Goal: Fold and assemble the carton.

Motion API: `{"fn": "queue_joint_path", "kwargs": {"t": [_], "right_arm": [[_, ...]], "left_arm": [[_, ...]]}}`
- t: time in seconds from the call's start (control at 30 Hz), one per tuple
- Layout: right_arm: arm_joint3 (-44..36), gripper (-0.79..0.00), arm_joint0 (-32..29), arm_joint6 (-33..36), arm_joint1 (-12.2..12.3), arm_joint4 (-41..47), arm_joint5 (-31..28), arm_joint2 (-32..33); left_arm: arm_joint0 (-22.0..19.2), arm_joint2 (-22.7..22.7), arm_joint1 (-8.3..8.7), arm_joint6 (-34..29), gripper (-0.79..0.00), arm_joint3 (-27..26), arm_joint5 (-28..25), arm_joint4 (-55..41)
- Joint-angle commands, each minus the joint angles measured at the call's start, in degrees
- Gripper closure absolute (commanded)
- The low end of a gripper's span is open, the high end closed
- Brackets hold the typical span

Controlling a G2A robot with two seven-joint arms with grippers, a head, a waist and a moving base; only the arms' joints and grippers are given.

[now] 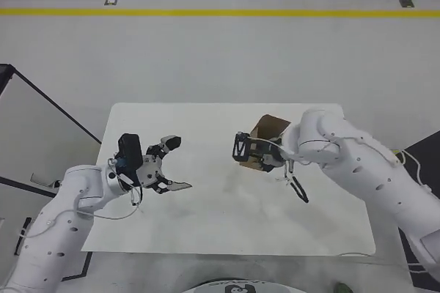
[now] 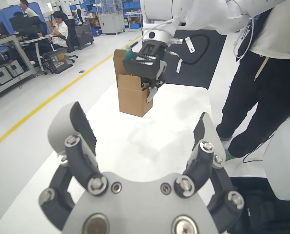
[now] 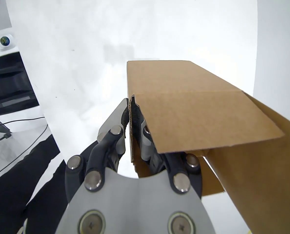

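A brown cardboard carton (image 1: 267, 130) (image 2: 132, 96) (image 3: 196, 113) is held a little above the white table, its top flaps open. My right gripper (image 3: 131, 113) (image 2: 151, 91) is shut on one carton wall, one finger inside and one outside. My left gripper (image 1: 174, 162) (image 2: 145, 127) stands open and empty over the table's left half, facing the carton from a distance.
The white table (image 1: 235, 212) has bare surface between the two arms. A person in dark trousers (image 2: 262, 93) stands just beyond the table's near edge, toward the right. A dark panel stands beyond the table's right end.
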Motion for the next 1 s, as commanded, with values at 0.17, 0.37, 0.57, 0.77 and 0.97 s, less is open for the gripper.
{"fn": "queue_joint_path", "kwargs": {"t": [0.17, 0.37, 0.57, 0.77, 0.97], "right_arm": [[6.45, 0.000, 4.42, -2.05, -4.28, -3.15, -1.89, -7.82], [9.30, 0.000, 5.87, -3.27, -6.22, -3.65, -2.85, -10.31], [9.30, 0.000, 5.87, -3.27, -6.22, -3.65, -2.85, -10.31], [10.01, 0.000, 4.10, -8.22, -7.51, -11.75, -3.70, -13.37], [13.07, 0.000, 4.20, -11.38, -9.81, -17.46, -3.33, -15.91]], "left_arm": [[0.36, -2.10, 0.84, 10.35, -0.785, 4.51, 0.00, 6.57], [0.49, -1.62, 1.22, 13.06, -0.785, 4.65, 0.00, 8.62], [0.49, -1.62, 1.22, 13.06, -0.785, 4.65, 0.00, 8.62], [0.49, -1.62, 1.22, 13.06, -0.785, 4.65, 0.00, 8.62], [0.49, -1.62, 1.22, 13.06, -0.785, 4.65, 0.00, 8.62]]}}
